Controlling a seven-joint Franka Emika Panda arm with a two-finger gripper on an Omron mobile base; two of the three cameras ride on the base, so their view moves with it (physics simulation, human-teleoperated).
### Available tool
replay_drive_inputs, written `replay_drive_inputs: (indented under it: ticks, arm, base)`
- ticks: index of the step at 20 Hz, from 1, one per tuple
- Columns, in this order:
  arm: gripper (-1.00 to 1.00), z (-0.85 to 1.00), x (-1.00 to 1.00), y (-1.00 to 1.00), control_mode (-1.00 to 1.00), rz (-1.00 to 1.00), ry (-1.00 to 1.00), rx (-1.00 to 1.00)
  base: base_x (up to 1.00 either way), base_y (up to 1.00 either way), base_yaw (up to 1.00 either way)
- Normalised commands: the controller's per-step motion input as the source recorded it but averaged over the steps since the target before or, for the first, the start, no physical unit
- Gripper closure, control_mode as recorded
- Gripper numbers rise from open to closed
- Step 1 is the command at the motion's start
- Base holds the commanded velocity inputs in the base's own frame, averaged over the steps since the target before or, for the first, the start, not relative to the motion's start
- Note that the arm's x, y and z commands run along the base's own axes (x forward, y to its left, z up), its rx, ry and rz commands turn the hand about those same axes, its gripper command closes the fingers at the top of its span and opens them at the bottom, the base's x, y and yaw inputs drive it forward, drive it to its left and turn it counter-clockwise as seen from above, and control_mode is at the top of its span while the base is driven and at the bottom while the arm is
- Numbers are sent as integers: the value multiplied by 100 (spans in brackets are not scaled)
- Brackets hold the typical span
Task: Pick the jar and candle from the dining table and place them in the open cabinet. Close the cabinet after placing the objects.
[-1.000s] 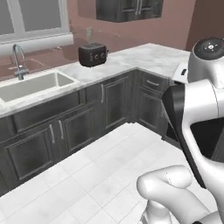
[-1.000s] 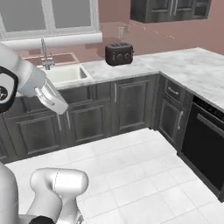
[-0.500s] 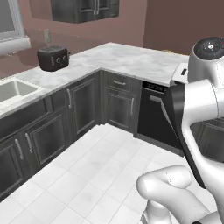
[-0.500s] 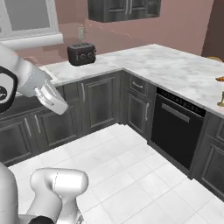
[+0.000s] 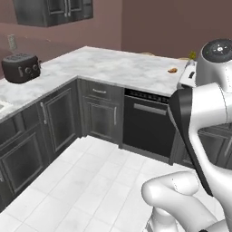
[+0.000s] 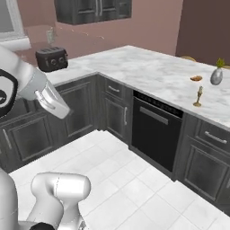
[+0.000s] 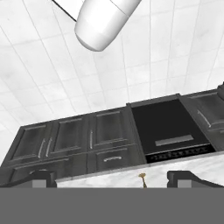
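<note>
We see the candle (image 6: 198, 96) standing upright on the white marble bench (image 6: 148, 72), close to its front edge, above the dark drawer fronts to the right of the black dishwasher (image 6: 155, 134). Behind it, well apart from it and nearer the far edge, lie a small orange croissant (image 6: 196, 78) and, further right, a grey egg-shaped vase (image 6: 217, 76) with a green sprig. In the left base view we find the same croissant (image 5: 172, 70) on the bench just left of the white arm (image 5: 206, 113), and a bit of green sprig shows at the arm's upper edge.

We cannot make out the jar anywhere on the bench.

In the hand view the pincer (image 7: 111, 178) points at the cabinet run seen upside down: its two dark fingertips (image 7: 40, 177) stand far apart at the bottom edge, spread wide with nothing between them. Between the tips we see the strip of marble and on it the tiny gold candle (image 7: 142, 179).

On the left arm of the L-shaped bench a dark toaster (image 6: 51, 59) sits near the wall. Above it hangs a dark grey wall cabinet (image 6: 93, 11) with panelled doors; no door stands open. The floor (image 6: 126, 184) is white tile
</note>
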Motion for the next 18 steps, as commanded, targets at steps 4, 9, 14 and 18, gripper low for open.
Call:
replay_drive_inputs:
  ticks: [4,9,14,18]
  arm:
    - [-100,0,0,0,100,0,0,0]
    - [-100,0,0,0,100,0,0,0]
    - [-100,0,0,0,100,0,0,0]
    - [-100,0,0,0,100,0,0,0]
  base:
    - [70,-1,-17]
    - [67,0,-18]
    - [61,0,-19]
    - [62,0,-23]
